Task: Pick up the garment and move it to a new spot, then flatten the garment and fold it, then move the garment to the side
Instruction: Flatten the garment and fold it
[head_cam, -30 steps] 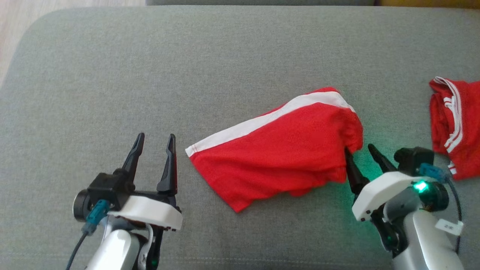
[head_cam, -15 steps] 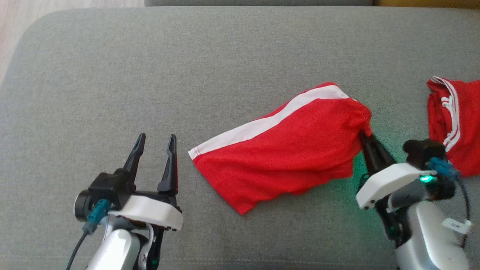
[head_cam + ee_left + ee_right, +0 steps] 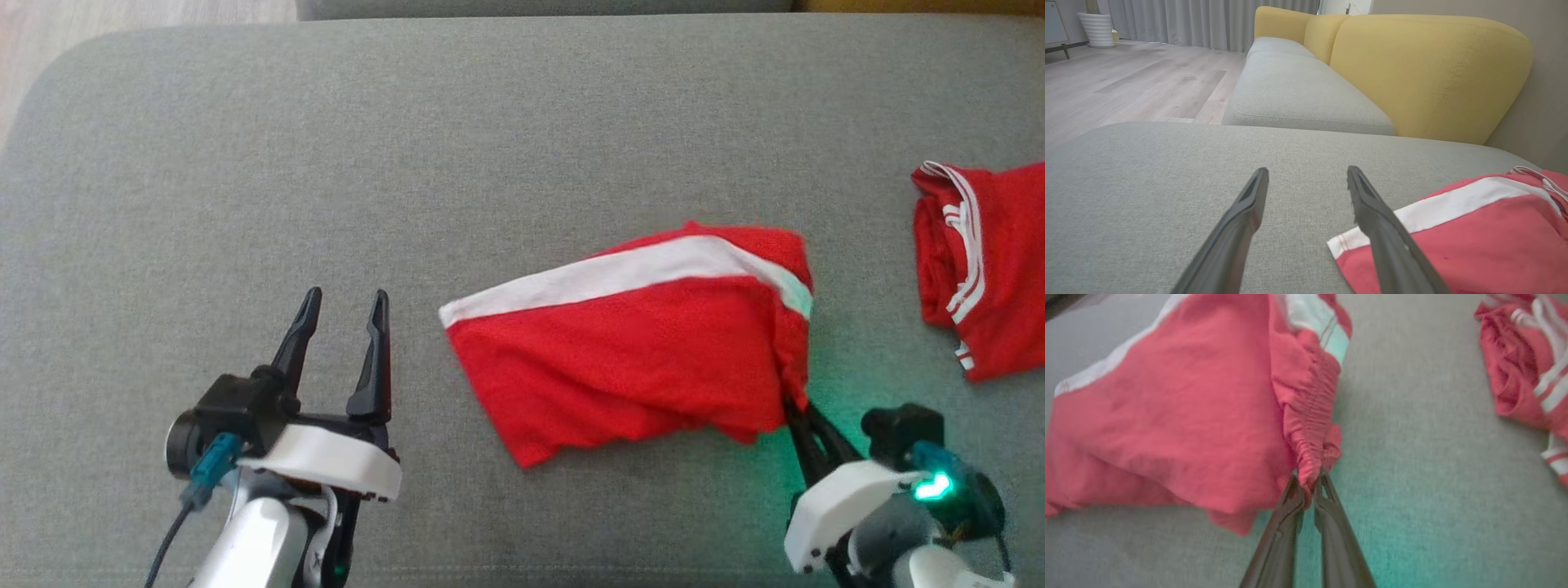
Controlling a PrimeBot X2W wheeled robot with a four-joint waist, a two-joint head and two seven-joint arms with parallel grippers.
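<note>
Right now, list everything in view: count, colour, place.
garment: one, red with a white stripe, mid-cushion
other garment: one, red with white stripes, crumpled at the cushion's right side
cushion: one, grey, under both garments
sofa: one, yellow back and grey seats, beyond the cushion
floor: pale wood, beside the sofa
pot: one, white, ribbed, far off on the floor
curtains: grey, along the far wall
left gripper: one, dark fingers, open, left of the garment and apart from it
right gripper: one, dark fingers, shut on the garment's gathered edge
</note>
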